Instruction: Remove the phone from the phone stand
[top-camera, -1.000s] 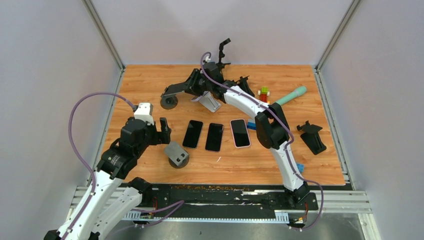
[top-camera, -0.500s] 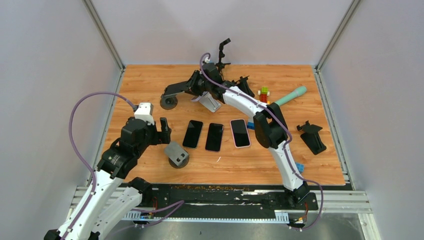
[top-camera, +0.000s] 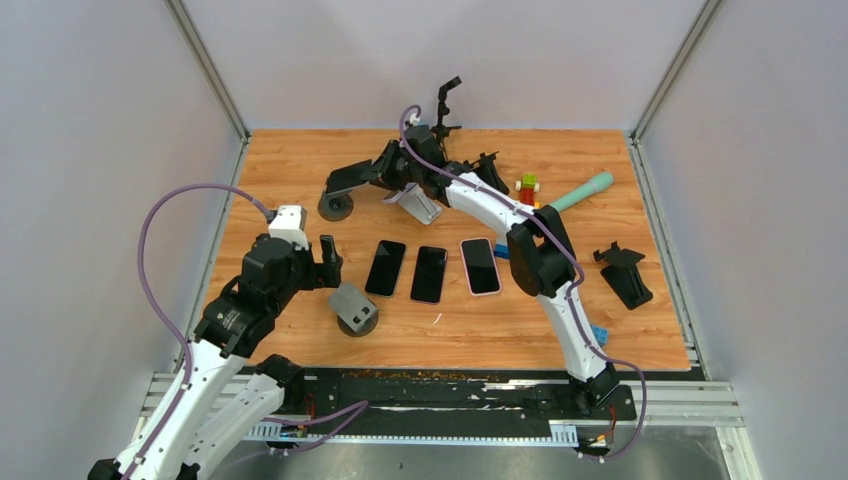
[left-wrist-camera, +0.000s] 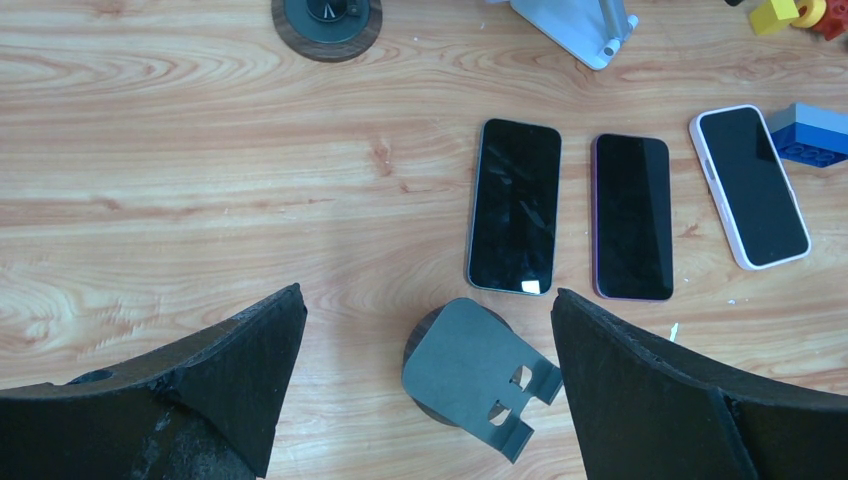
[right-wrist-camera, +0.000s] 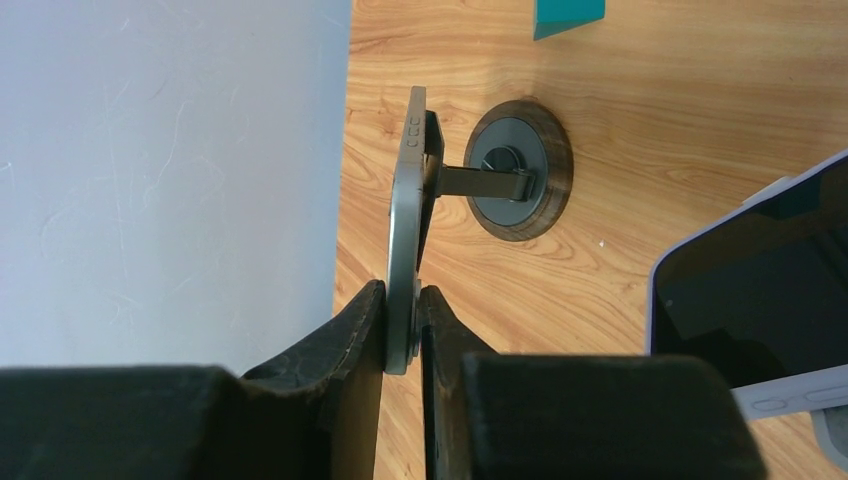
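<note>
A phone (top-camera: 347, 178) sits on a black phone stand with a round base (top-camera: 335, 206) at the back left of the table. My right gripper (top-camera: 372, 176) is shut on the phone's near end. In the right wrist view the phone (right-wrist-camera: 405, 220) shows edge-on between my fingers, still against the stand's arm and base (right-wrist-camera: 518, 170), and the gripper (right-wrist-camera: 402, 300) pinches it. My left gripper (top-camera: 328, 262) is open and empty. In the left wrist view it (left-wrist-camera: 428, 295) hovers over an empty grey stand (left-wrist-camera: 480, 375).
Three phones (top-camera: 385, 267) (top-camera: 429, 273) (top-camera: 480, 265) lie flat mid-table. A silver stand (top-camera: 420, 203), toy blocks (top-camera: 527, 186), a teal cylinder (top-camera: 583, 190), a blue brick (top-camera: 502, 250) and a black stand (top-camera: 627, 275) sit to the right. Grey walls enclose the table.
My right gripper, with the phone and stand, has shifted very slightly to the left. The left arm has not moved.
</note>
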